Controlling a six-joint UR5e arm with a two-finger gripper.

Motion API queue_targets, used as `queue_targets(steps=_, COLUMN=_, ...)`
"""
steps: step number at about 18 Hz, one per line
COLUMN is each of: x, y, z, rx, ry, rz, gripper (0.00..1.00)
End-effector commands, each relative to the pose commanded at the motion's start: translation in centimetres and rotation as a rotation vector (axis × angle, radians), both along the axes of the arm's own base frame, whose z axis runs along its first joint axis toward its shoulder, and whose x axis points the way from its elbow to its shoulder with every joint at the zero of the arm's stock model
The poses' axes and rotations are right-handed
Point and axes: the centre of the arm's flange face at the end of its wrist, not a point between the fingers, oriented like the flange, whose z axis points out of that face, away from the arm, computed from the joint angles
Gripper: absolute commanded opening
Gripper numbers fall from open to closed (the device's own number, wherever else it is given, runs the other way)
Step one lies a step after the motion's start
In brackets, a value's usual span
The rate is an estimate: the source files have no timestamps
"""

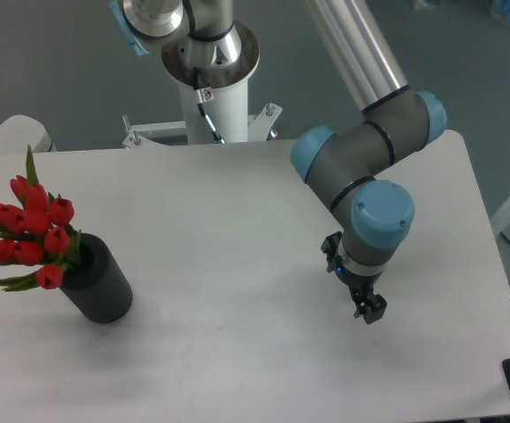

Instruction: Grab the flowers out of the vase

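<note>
Camera view, my gripper: hanging over the white table at about four o'clock from its centre, nothing held; my jaws stand apart.
Flowers: red tulip buds with green leaves, at nine o'clock, standing in the vase.
Vase: black cylinder, upright, well apart from me.
My arm: grey with blue joints, reaching in from twelve o'clock.

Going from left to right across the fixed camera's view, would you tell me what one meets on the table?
The flowers → the vase that holds them, its mouth under the bunch → a long bare stretch of the white table → the gripper, hanging from the arm's blue-capped wrist above the tabletop.
</note>
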Motion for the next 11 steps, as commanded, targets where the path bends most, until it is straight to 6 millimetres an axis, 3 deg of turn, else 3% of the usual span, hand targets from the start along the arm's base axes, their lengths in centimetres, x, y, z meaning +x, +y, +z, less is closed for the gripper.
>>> queue_targets(steps=3, x=1.3, y=1.2, z=1.8, rx=0.14, ry=-0.066, rz=-0.004, gripper=1.0)
queue_targets(steps=7, x=3.7, y=0.8, z=3.2, rx=0.244, ry=-0.144, rz=-0.001, gripper=1.0)
queue_targets(steps=11, x=8.7, y=-0.7, z=3.8, rx=0.366, ry=-0.272, rz=0.028, gripper=1.0)
